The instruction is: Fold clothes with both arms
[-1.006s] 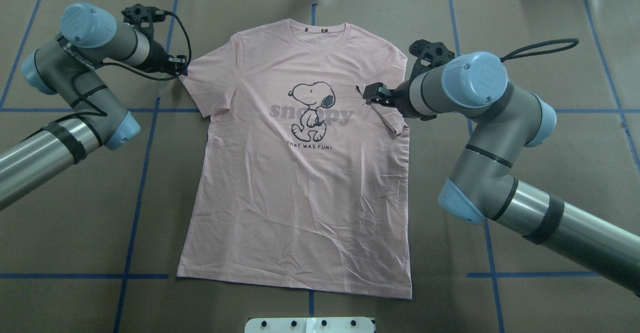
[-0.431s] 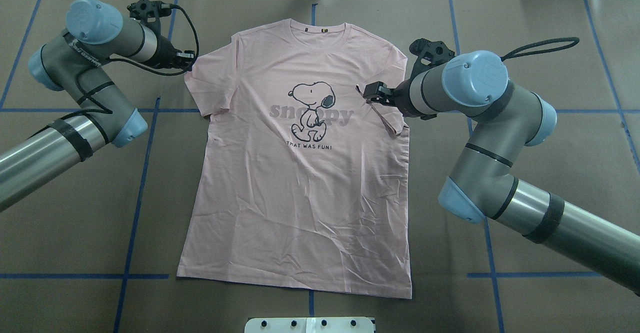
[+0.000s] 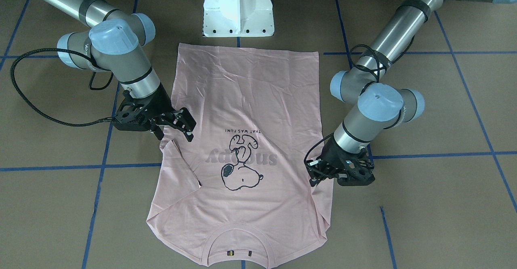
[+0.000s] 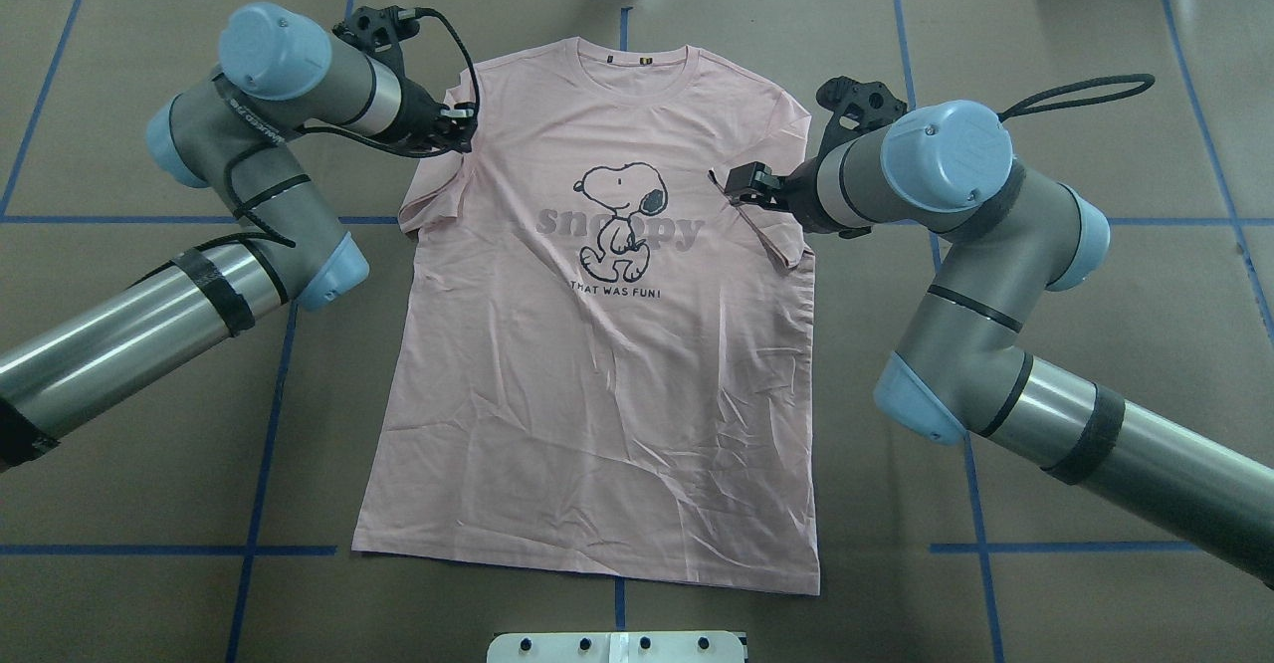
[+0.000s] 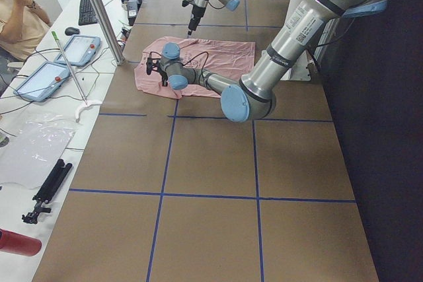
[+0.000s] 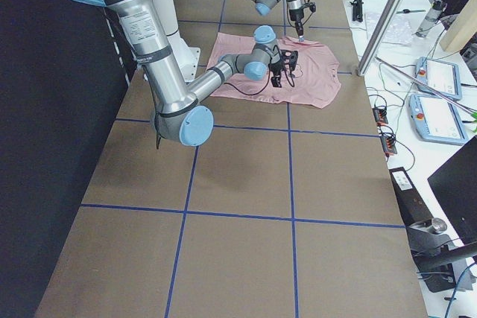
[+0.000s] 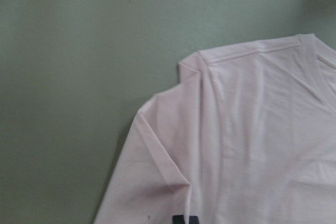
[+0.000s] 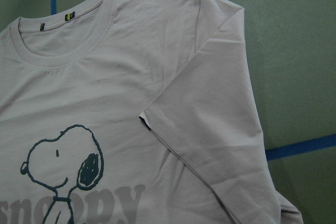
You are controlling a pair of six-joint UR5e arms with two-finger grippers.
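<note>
Left fingers (image 4: 456,133) are sitting on the outer part of the left sleeve (image 4: 430,190). They seem to be clenching its cloth: in the left wrist view two dark tips are showing close together at the bottom edge, with creases running toward them. That sleeve is bunching up and leaning inward rather than lying flat.

Right fingers (image 3: 185,125) are hanging spread apart and gripping nothing. They are hovering just over the right sleeve (image 4: 778,237), which is lying doubled inward onto the chest, beside the dog print (image 4: 619,220).

Around both, the T-shirt (image 4: 597,394) is lying print-up on the desk (image 4: 149,504). Its long axis is running straight away from the robot, with the hem (image 4: 587,561) nearest the base and the collar (image 4: 625,74) at the far end.

The coming move is probably turning on this: the shirt's body is lying to the robot's right of the left fingers, so the sleeve is needing to travel sideways, across the long axis, toward the print. The left arm is the nearer one for this and is likely the one gripping. The right fingers are well apart from that sleeve, on the other side of the print.
</note>
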